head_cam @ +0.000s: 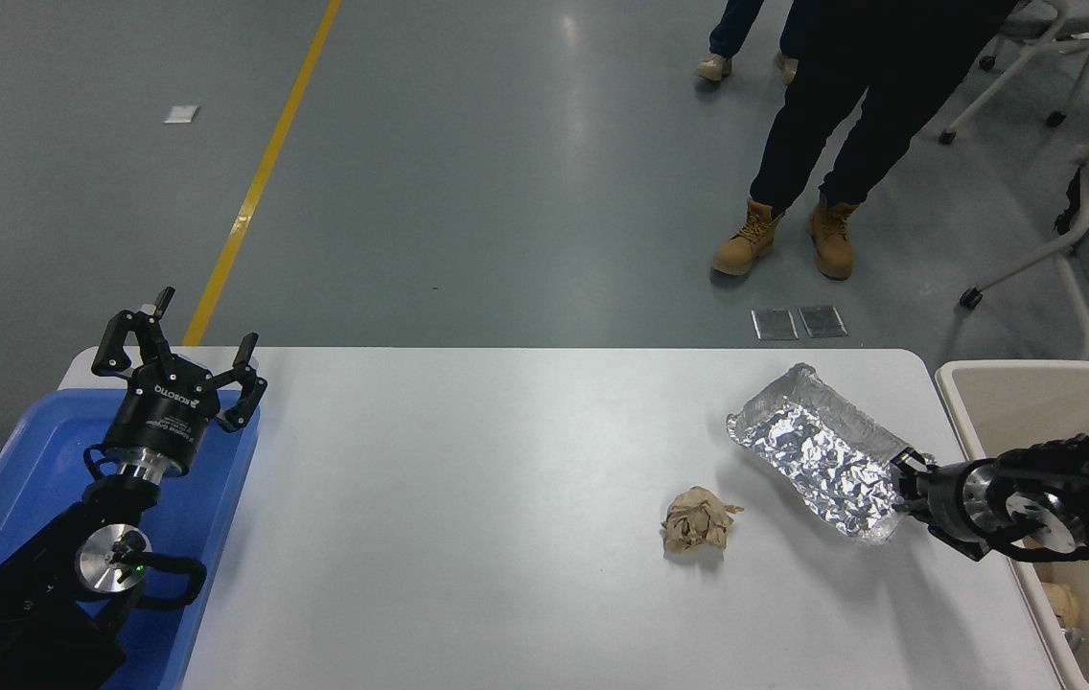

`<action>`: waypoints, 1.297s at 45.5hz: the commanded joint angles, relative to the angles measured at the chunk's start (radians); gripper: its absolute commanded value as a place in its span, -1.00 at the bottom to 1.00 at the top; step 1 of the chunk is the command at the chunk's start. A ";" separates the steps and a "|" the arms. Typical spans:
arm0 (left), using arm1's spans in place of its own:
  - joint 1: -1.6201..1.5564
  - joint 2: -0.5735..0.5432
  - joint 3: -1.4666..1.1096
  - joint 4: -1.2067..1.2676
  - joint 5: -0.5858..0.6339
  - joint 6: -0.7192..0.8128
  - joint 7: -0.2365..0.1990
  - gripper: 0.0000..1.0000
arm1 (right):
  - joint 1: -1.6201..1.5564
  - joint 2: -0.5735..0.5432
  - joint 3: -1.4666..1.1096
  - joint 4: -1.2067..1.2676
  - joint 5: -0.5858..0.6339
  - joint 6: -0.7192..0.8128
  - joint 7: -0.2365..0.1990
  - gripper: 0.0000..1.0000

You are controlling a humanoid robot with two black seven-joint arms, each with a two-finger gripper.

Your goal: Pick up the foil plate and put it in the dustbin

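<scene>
Right gripper (907,482) clamped on the near right end of the foil plate (818,452), held tilted over the table (506,498), just left of the dustbin (1033,393). Paper ball (698,520) lying apart, down-left of the plate. Left gripper (178,362) parked over the blue tray (46,450), fingers spread.

Foil plate (822,450) near table's (468,537) right edge; paper ball (698,520) to its left; dustbin (1033,402) beyond that edge.
</scene>
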 commanded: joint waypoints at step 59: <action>0.000 0.000 0.000 0.000 0.000 0.000 0.000 0.97 | 0.886 -0.327 -0.455 0.257 -0.013 0.297 0.000 -1.00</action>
